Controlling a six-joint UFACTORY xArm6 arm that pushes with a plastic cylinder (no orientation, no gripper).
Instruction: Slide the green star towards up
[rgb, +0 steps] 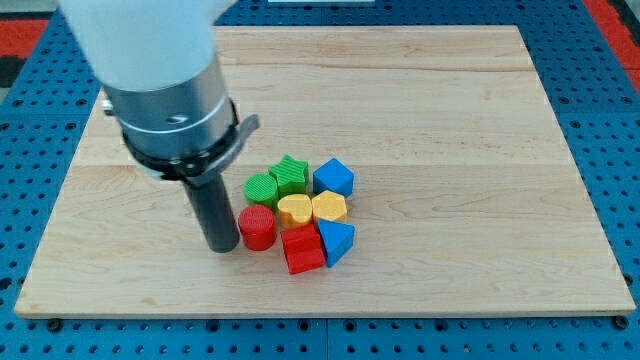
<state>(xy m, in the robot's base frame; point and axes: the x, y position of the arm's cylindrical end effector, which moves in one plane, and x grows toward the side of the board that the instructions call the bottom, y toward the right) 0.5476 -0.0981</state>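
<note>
The green star (291, 173) lies at the top of a tight cluster of blocks near the middle of the wooden board (450, 120). A green round block (262, 188) touches its left side and a blue block (334, 178) its right. My tip (222, 247) rests on the board at the cluster's lower left, just left of the red round block (257, 228). The tip is well below and left of the star, not touching it.
Below the star sit a yellow heart-like block (294, 210) and a yellow hexagonal block (329, 207). A red block (302, 250) and a blue triangular block (337, 241) form the bottom row. The arm's grey housing (175, 100) looms over the board's upper left.
</note>
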